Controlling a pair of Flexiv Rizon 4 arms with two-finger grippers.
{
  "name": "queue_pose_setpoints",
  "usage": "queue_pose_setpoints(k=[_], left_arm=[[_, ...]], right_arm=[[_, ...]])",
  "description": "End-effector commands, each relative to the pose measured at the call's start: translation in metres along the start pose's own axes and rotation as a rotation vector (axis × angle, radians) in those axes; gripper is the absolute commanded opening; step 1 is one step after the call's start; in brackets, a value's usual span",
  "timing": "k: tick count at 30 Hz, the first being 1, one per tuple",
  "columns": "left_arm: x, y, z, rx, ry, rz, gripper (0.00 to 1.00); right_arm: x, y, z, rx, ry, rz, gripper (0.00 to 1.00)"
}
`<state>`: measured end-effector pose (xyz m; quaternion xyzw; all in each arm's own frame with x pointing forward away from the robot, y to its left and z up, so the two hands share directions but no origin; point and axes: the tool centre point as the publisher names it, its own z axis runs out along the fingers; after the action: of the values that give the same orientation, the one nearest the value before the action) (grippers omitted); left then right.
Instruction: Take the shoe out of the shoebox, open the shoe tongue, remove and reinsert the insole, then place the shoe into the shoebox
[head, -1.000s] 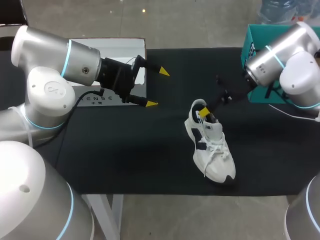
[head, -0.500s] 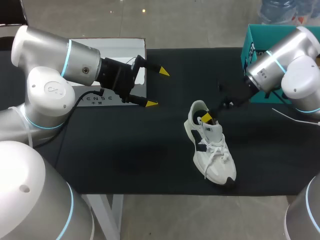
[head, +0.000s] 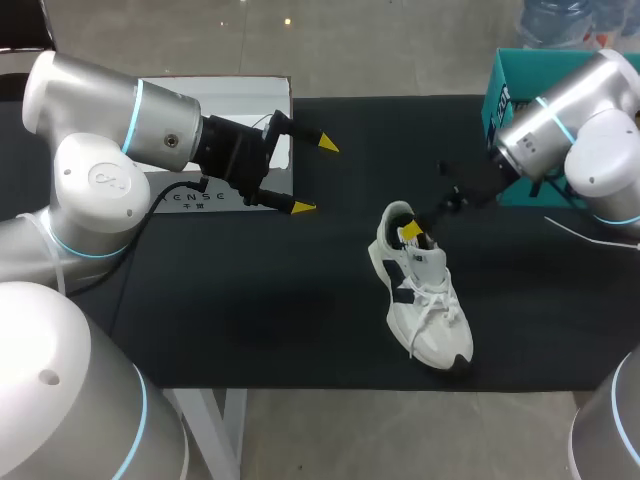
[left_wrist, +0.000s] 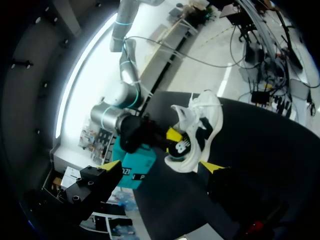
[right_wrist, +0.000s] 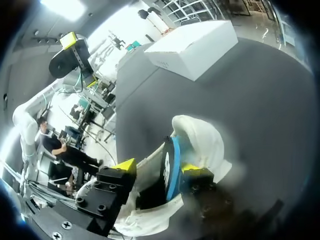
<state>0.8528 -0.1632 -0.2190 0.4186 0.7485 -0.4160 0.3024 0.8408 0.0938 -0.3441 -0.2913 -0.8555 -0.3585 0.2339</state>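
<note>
A white shoe (head: 425, 295) with black trim lies on the black table mat, toe toward the front edge. My right gripper (head: 412, 232) is at its heel opening. In the right wrist view the dark, blue-edged insole (right_wrist: 170, 150) stands on edge inside the shoe (right_wrist: 200, 137), between the spread fingers of my right gripper (right_wrist: 159, 166); one finger is against it and the other stands clear. My left gripper (head: 316, 176) hovers open and empty over the mat, left of the shoe. The teal shoebox (head: 505, 85) stands at the back right.
A white box (head: 235, 110) lies at the back left, behind my left arm. From the left wrist view, the shoe (left_wrist: 200, 115) and the teal shoebox (left_wrist: 132, 172) lie ahead of the open left gripper (left_wrist: 161, 166).
My right gripper's fingers have spread apart around the insole, and its wrist has drawn slightly to the right. The left arm has not moved.
</note>
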Motion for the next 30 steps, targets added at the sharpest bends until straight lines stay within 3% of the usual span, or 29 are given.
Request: queue_pose_setpoints(k=[1,9,17,21,23,30], left_arm=[[0.0,0.0,-0.001,-0.001,0.002,0.001,1.0],[0.0,0.0,-0.001,-0.001,0.002,0.001,1.0],[0.0,0.0,-0.001,-0.001,0.002,0.001,1.0],[0.0,0.0,-0.001,-0.001,0.002,0.001,1.0],[0.0,0.0,-0.001,-0.001,0.002,0.001,1.0],[0.0,0.0,-0.001,-0.001,0.002,0.001,1.0]], right_arm=[[0.005,0.003,-0.006,-0.001,-0.014,-0.007,1.0],[0.001,0.015,-0.018,-0.017,-0.052,-0.026,1.0],[-0.001,0.024,-0.051,-0.056,-0.163,-0.017,1.0],[0.009,0.024,-0.058,0.002,-0.262,0.061,1.0],[0.019,0.023,-0.061,0.075,-0.348,0.153,1.0],[0.054,0.018,-0.077,0.059,-0.607,0.24,1.0]])
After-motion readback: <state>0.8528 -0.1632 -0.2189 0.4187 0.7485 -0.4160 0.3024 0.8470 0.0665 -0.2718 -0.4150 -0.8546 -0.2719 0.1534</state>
